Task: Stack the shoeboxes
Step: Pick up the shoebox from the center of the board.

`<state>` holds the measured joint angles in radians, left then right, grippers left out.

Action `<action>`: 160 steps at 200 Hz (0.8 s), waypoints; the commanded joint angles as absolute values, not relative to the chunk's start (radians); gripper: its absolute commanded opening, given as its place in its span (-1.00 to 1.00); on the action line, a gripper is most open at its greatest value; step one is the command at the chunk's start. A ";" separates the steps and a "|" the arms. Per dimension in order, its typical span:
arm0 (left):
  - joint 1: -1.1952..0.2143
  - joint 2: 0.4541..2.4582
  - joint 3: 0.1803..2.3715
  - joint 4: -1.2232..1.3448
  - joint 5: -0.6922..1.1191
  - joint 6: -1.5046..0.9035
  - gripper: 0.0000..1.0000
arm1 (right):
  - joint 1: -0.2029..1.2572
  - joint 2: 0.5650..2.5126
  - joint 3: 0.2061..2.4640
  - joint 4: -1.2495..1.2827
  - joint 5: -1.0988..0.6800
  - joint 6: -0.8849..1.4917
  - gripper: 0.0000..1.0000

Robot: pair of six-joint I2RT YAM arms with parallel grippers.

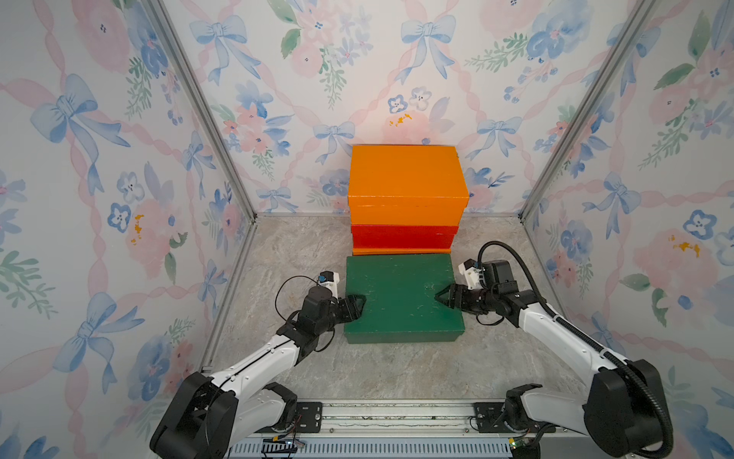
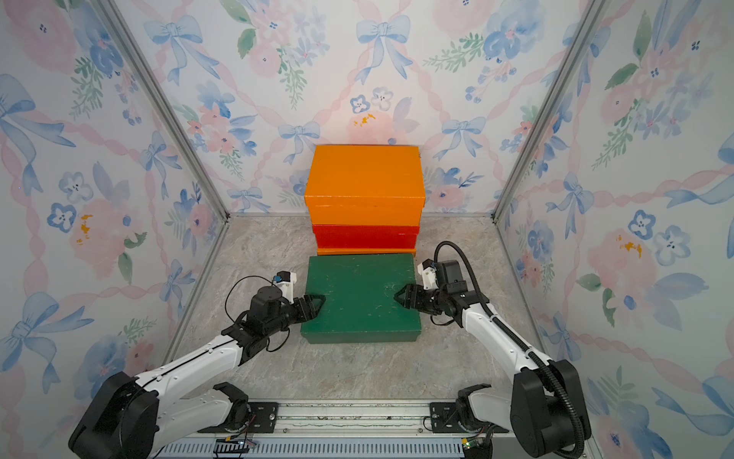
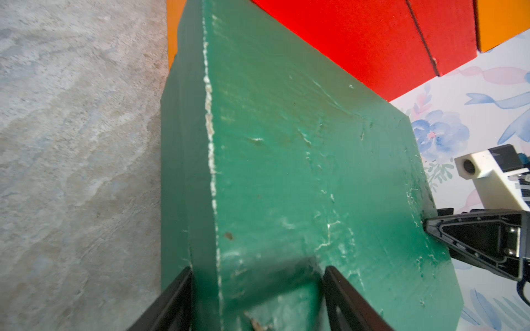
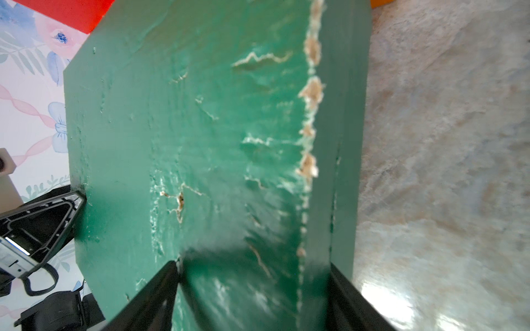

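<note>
Left arm [image 1: 258,357]: white shells, black joints, thin black wire loop [image 1: 277,296]. Right arm [image 1: 564,345]: same colours, ribbed black conduit [image 1: 528,272].

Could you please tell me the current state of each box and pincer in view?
Green box: lid on, paint chipped, clamped at one end, not stacked.
Bottom orange box: lowest, mostly hidden.
Red box: lid on, resting on the bottom orange box.
Top orange box: lid on, resting on the red box.
Left pincer: part open around the green box.
Right pincer: shut on the green box.
</note>
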<state>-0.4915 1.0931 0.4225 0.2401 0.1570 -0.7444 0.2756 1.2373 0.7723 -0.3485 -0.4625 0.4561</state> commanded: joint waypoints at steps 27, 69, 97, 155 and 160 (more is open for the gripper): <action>-0.535 1.036 0.492 0.257 0.243 -0.738 0.40 | 0.342 1.203 0.831 -0.351 -0.574 0.451 0.51; -0.552 1.001 0.526 0.220 0.229 -0.733 0.39 | 0.354 1.181 0.852 -0.371 -0.569 0.449 0.51; -0.565 0.985 0.548 0.196 0.216 -0.729 0.38 | 0.355 1.158 0.873 -0.397 -0.566 0.443 0.51; -0.596 0.958 0.591 0.162 0.193 -0.724 0.37 | 0.359 1.119 0.917 -0.452 -0.560 0.429 0.51; -0.597 0.955 0.597 0.159 0.191 -0.723 0.37 | 0.359 1.116 0.918 -0.454 -0.559 0.429 0.51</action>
<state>-0.5423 0.9810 0.5346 0.0914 0.0555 -0.7433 0.3023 1.1439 0.8684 -0.4648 -0.4248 0.4488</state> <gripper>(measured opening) 0.690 0.758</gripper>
